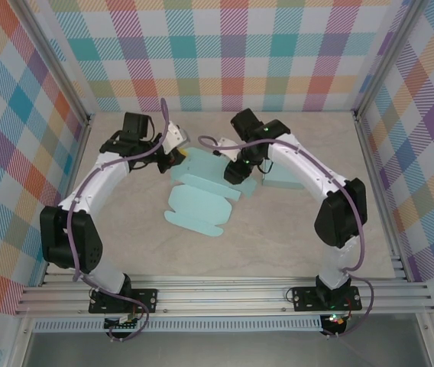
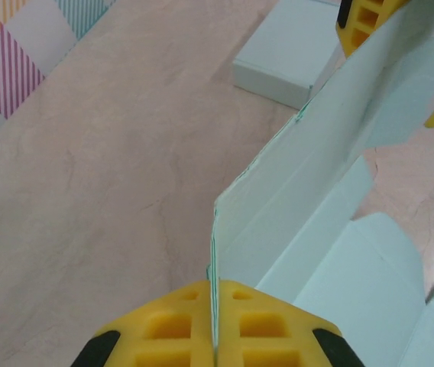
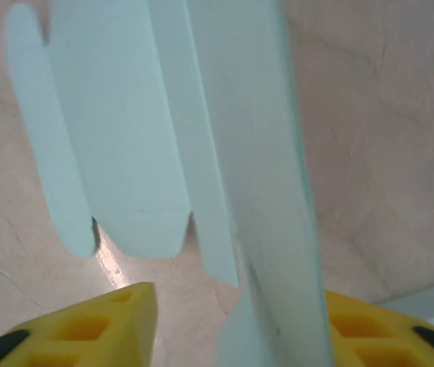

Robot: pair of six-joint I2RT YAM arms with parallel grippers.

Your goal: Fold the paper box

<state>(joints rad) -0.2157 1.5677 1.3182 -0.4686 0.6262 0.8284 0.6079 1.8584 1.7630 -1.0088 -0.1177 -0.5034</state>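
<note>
- Top external view: a pale blue paper box (image 1: 200, 208), die-cut and mostly unfolded, is held up over the beige stone-look table (image 1: 125, 245) near its middle. One long panel at the sheet's 12 o'clock edge is raised. The left pincer (image 1: 177, 157) meets that panel at about 10 o'clock of the sheet, the right pincer (image 1: 236, 170) at about 2 o'clock. A small closed pale blue carton (image 1: 272, 183) sits at 3 o'clock, just beside the right arm.
- Left wrist view: the left pincer (image 2: 215, 313) has its yellow pads pressed together on the thin edge of the raised panel (image 2: 339, 130), holding it upright. At 1 o'clock the right pincer (image 2: 404, 69) straddles the far end of the panel. The closed carton (image 2: 286, 53) rests beyond, at 12 o'clock.
- Right wrist view: the right pincer (image 3: 236, 306) stands fairly wide. The raised panel (image 3: 255, 153) passes between its fingers close to the 5 o'clock one, with a clear gap to the other, so it grips nothing. The rounded end flaps (image 3: 110, 153) hang unfolded at 10 o'clock.
- Progress, as I judge it: early. One wall is up; the other walls, the flaps and the closing tuck remain.
</note>
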